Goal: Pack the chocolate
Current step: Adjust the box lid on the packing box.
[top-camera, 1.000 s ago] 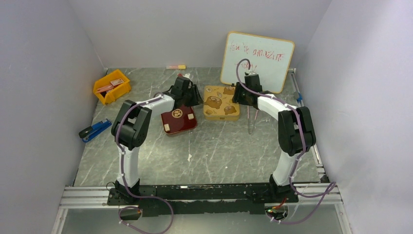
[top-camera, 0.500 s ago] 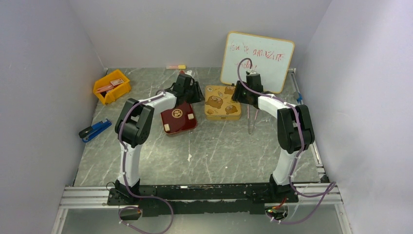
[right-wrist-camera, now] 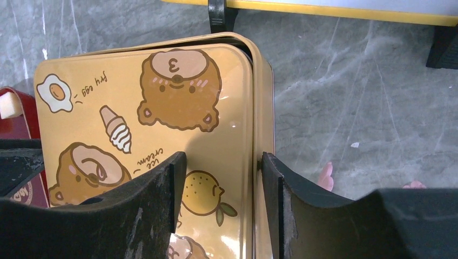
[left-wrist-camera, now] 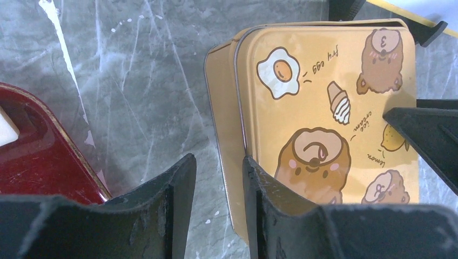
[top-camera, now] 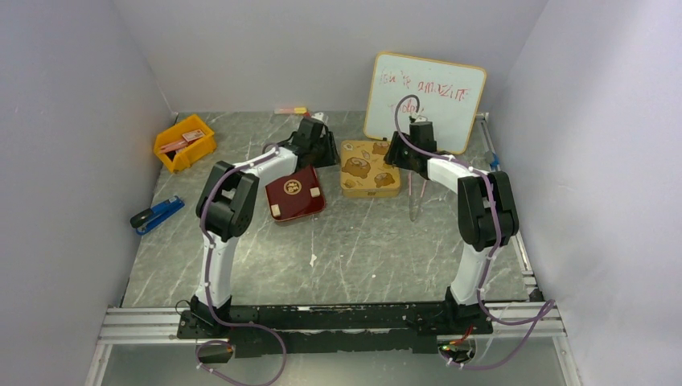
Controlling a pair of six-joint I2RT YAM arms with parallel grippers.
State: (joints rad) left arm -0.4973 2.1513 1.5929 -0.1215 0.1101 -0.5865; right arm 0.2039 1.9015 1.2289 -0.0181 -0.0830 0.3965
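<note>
The gold tin with bear pictures (top-camera: 367, 169) lies flat with its lid on, mid-table. My left gripper (top-camera: 326, 153) is open and straddles the tin's left rim (left-wrist-camera: 237, 108): one finger (left-wrist-camera: 178, 183) over the table, the other over the lid. My right gripper (top-camera: 400, 157) is open and straddles the right rim (right-wrist-camera: 262, 108) of the tin. The dark red tray (top-camera: 294, 195) lies left of the tin, with two pale chocolate pieces (top-camera: 276, 211) on it. One piece shows at the left wrist view's edge (left-wrist-camera: 5, 129). Other pieces are hidden.
A whiteboard (top-camera: 425, 100) stands just behind the tin. A yellow bin (top-camera: 185, 143) sits far left, a blue stapler (top-camera: 155, 215) nearer on the left. Thin pink-tipped sticks (top-camera: 414, 197) lie right of the tin. A small bar (top-camera: 289, 110) lies at the back wall.
My left gripper has shifted slightly at the tin's left rim. The right gripper has shifted slightly along the tin's right rim.
</note>
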